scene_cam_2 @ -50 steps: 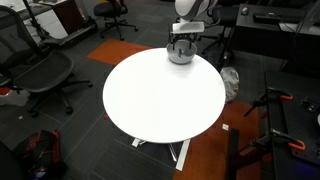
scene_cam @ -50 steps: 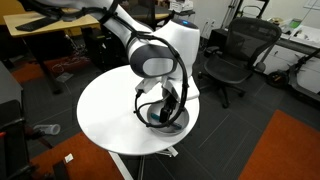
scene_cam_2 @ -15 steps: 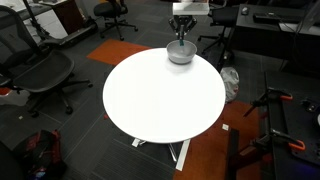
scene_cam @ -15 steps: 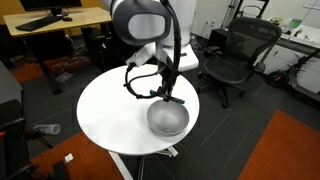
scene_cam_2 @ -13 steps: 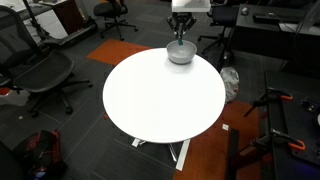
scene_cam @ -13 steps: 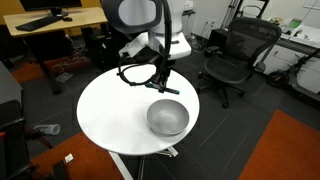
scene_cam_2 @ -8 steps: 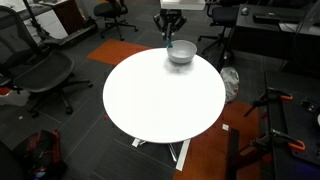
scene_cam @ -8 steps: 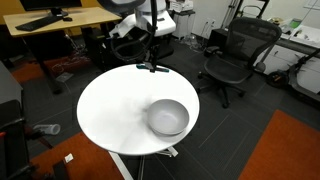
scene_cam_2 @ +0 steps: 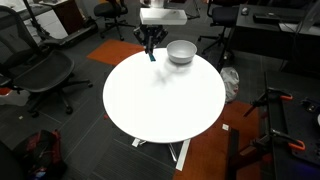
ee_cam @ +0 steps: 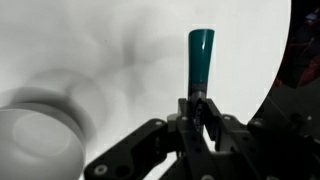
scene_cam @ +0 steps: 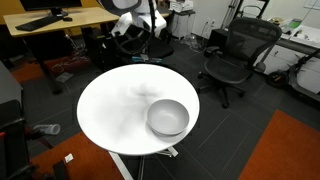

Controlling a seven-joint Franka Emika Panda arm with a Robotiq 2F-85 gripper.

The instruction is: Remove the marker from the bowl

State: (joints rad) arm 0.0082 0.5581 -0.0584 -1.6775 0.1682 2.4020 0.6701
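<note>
My gripper (ee_cam: 200,108) is shut on the middle of the teal marker (ee_cam: 200,55), which sticks straight out past the fingertips over the white table. In both exterior views the gripper (scene_cam: 139,52) (scene_cam_2: 150,47) hangs above the table's edge region, well apart from the grey bowl (scene_cam: 158,124) (scene_cam_2: 181,56). A short piece of the marker (scene_cam_2: 152,57) shows below the fingers. The bowl (ee_cam: 25,115) appears as a blurred pale disc at the lower left of the wrist view. Nothing shows inside the bowl.
The round white table (scene_cam: 110,110) (scene_cam_2: 160,100) stands on a pedestal. Black office chairs (scene_cam: 235,55) (scene_cam_2: 35,70) and a wooden desk (scene_cam: 60,20) surround it. An orange carpet patch (scene_cam: 285,150) lies on the floor beside it.
The gripper has risen out of the bowl with the marker held and moved sideways across the table, away from the bowl. The bowl stays put.
</note>
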